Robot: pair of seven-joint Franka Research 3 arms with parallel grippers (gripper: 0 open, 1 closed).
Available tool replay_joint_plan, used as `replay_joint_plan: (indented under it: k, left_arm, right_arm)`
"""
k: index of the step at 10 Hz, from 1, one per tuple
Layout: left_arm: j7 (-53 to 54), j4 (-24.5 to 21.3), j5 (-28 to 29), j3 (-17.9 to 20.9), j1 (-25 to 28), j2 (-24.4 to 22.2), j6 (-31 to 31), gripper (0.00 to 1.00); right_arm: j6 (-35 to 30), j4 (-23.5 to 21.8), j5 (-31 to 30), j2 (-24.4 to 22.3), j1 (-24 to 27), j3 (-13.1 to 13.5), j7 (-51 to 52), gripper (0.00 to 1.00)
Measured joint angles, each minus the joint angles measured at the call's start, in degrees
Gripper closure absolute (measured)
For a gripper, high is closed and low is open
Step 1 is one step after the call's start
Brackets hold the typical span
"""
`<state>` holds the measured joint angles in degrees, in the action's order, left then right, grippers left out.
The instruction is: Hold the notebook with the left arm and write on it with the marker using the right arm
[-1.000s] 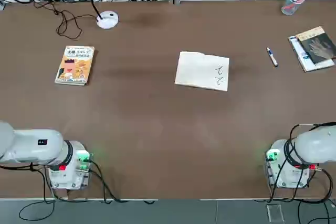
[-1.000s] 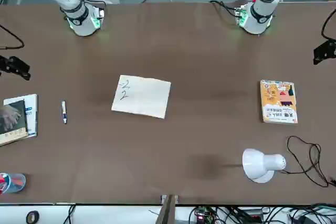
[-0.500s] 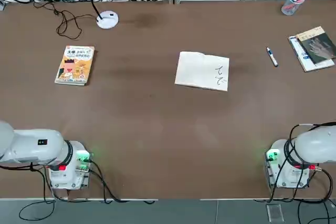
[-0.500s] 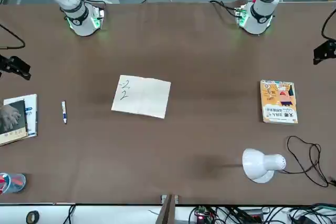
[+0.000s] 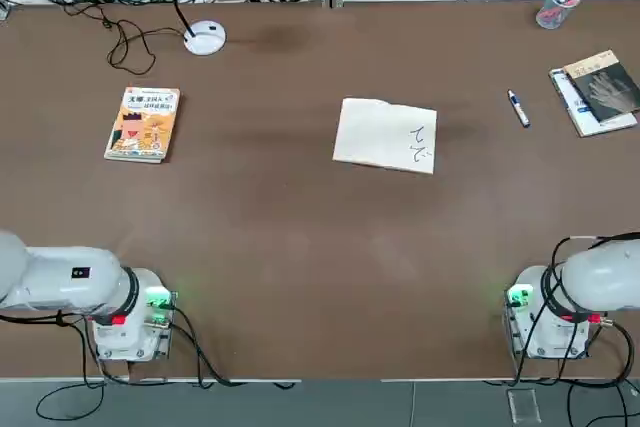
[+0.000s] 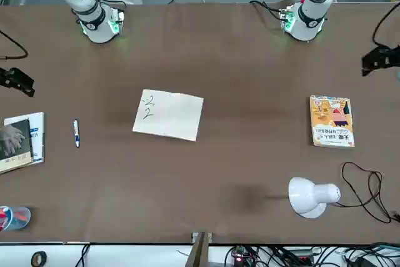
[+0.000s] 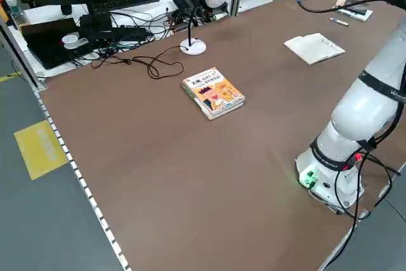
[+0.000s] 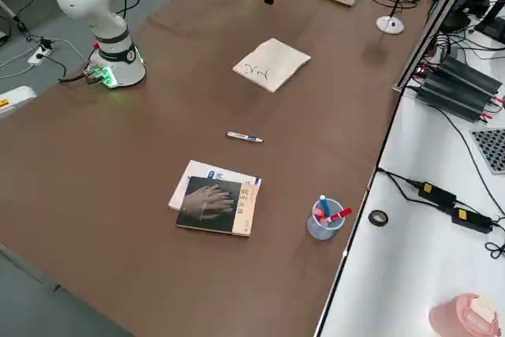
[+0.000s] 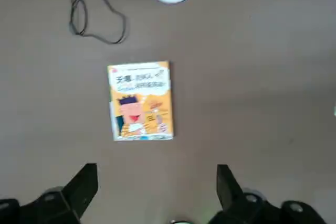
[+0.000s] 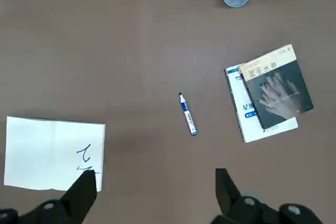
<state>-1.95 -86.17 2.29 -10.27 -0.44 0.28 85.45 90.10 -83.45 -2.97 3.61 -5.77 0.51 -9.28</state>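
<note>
My black metal right hand and matching left one hang spread above the brown table, slim white-and-blue marker at three o'clock from the cream rectangular paper notebook.

The notebook lies mid-table, between the storybook on the left and the marker on the right. Right of the marker, one book overlaps another; the cup stands beyond them.
</note>
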Motion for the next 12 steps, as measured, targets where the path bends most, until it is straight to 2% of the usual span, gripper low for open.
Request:
replay_joint_plan:
  k: [4, 8, 12]
  left_arm:
    - [-14.8, 2.3, -1.6, -5.4, -6.1, 1.3, 0.1, 0.0]
    - [-23.7, 2.3, -4.1, -6.2, -12.2, 4.2, 0.8, 0.0]
    - [-28.9, 2.3, -4.2, -6.3, -16.9, 8.3, 5.0, 0.0]
  right_arm:
    - [0.1, 0.0, 0.0, 0.0, 0.2, 0.1, 0.0, 0.0]
    - [0.0, 0.0, 0.0, 0.0, 0.4, 0.1, 0.0, 0.0]
    - [0.0, -0.1, 0.0, 0.0, 0.4, 0.1, 0.0, 0.0]
